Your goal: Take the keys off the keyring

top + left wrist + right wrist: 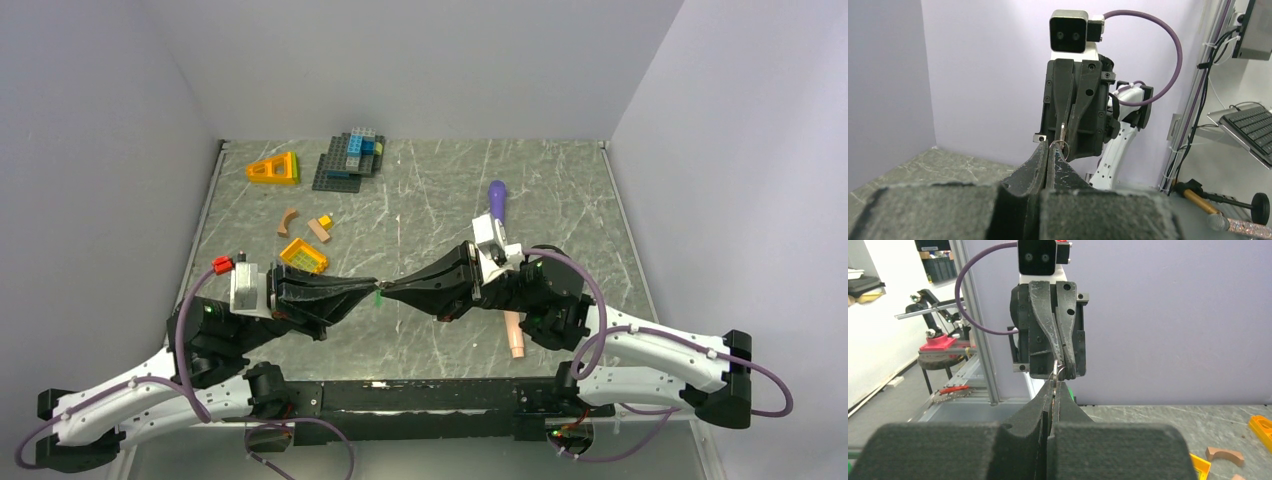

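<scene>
My two grippers meet tip to tip above the middle of the table. My left gripper (pixel 372 289) (pixel 1049 148) is shut on the thin wire keyring (pixel 1061 146), whose loop sticks out at its tips. My right gripper (pixel 388 290) (pixel 1054 386) is shut on a flat metal key (pixel 1054 371), which also shows between its fingers in the left wrist view (pixel 1062 132). The keyring (pixel 1060 372) loops between both pairs of tips. The green key head (pixel 378 297) hangs just below the junction and peeks out beside my right finger (pixel 1069 392).
A grey baseplate with stacked bricks (pixel 350 160) and an orange wedge (pixel 273 168) stand at the back left. A yellow piece (pixel 303 256) and small loose bricks (pixel 320 227) lie near my left gripper. A purple-handled tool (pixel 497 200) and a peach stick (pixel 515 335) lie by the right arm.
</scene>
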